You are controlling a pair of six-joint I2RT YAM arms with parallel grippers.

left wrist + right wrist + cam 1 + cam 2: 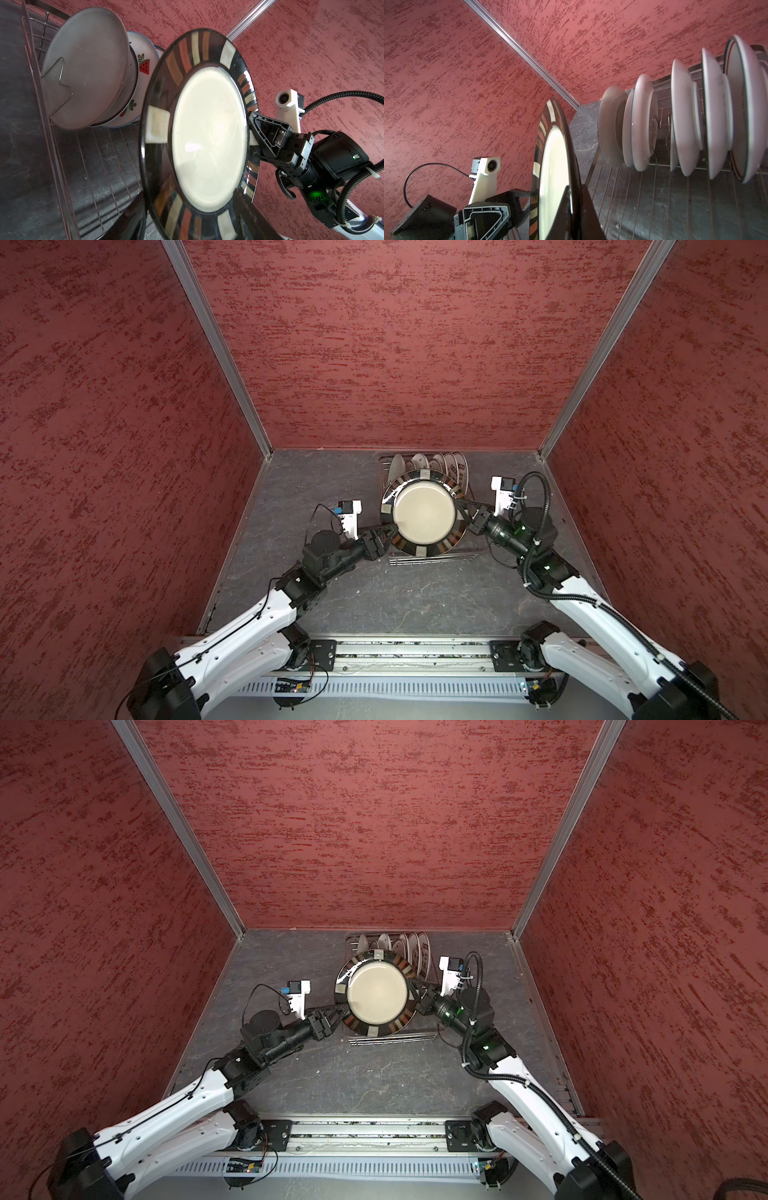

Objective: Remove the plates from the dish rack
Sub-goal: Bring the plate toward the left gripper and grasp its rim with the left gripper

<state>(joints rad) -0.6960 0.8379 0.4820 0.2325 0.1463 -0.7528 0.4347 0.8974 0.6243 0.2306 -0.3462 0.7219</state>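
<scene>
A dark-rimmed plate (424,514) (376,994) with a cream centre hangs lifted over the near part of the dish rack (432,560) (386,1040), its face toward the top views. My right gripper (462,512) (574,191) is shut on its right rim. On the opposite side my left gripper (388,529) (191,218) straddles the rim, its fingers still apart and open. Several more plates (440,464) (685,116) stand on edge at the back of the rack. A plain plate (87,72) is the nearest of them, and a fruit-print plate (143,66) stands behind it.
The rack stands near the back wall (395,364) on a dark slate-like floor (374,593). Red textured walls enclose the left, right and back. The arms' mounting rail (395,655) runs along the front edge.
</scene>
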